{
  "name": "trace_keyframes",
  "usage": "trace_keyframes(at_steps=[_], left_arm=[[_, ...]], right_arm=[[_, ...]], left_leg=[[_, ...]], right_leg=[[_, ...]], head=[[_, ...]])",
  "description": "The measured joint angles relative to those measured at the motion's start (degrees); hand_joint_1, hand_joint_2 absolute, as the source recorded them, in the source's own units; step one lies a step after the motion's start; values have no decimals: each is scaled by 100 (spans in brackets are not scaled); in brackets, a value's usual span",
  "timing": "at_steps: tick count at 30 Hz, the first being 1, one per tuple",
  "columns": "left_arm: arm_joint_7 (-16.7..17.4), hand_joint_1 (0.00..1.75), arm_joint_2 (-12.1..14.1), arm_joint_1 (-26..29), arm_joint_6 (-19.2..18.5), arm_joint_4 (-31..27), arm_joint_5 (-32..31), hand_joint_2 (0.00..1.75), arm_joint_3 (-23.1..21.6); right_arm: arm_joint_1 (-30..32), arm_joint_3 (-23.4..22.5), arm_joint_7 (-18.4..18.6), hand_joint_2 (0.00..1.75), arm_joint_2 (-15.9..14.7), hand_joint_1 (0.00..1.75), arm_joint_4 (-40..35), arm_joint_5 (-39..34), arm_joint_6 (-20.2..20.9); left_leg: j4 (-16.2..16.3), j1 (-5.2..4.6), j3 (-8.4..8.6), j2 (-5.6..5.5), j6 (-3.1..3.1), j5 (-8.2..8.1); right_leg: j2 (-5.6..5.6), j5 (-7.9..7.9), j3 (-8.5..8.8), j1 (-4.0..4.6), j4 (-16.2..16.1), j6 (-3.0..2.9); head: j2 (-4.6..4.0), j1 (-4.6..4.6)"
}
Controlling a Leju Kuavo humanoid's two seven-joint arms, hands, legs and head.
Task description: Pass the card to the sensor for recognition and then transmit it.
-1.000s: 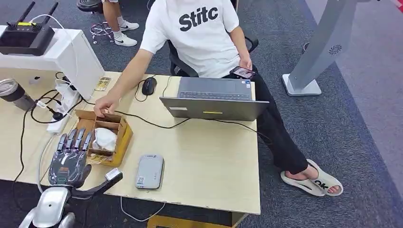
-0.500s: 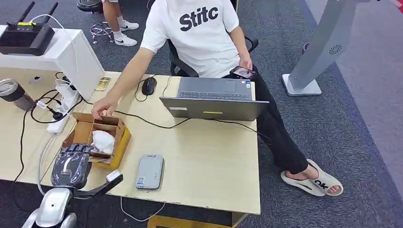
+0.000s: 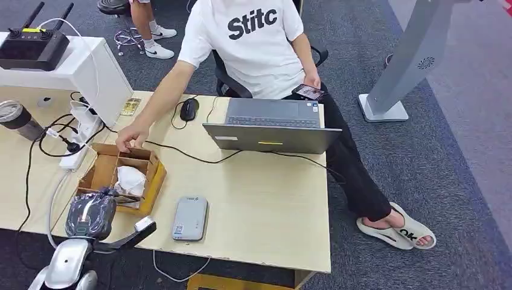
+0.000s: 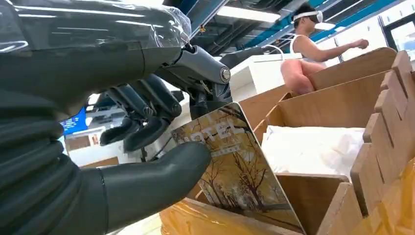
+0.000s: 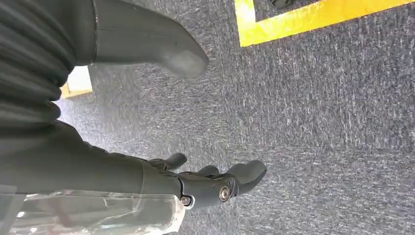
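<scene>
while the left hand (image 4: 147,122) pinches one card (image 4: 235,171), the right hand (image 5: 195,186) hangs empty, fingers apart.

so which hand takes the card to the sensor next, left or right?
Left. The left hand is at the cardboard box, thumb and fingers closing on the card standing in it, with the grey sensor on the table nearby. The right hand hangs over the carpet, holding nothing.
</scene>
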Motion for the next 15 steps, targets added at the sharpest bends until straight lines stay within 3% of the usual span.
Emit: trace_keyframes(at_steps=[8, 15], left_arm=[[9, 175, 15, 0, 136, -90, 142, 175, 94], [-33, 175, 385, -3, 466, -974, 208, 175, 500]], right_arm=[[2, 2, 0, 175, -11, 0, 0, 2, -4], [6, 2, -13, 175, -13, 0, 0, -17, -33]], left_leg=[[0, 0, 0, 0, 0, 0], [0, 5, 1, 0, -2, 2]], right_leg=[[0, 0, 0, 0, 0, 0], [1, 0, -2, 3, 1, -1]], head=[[0, 0], [0, 0]])
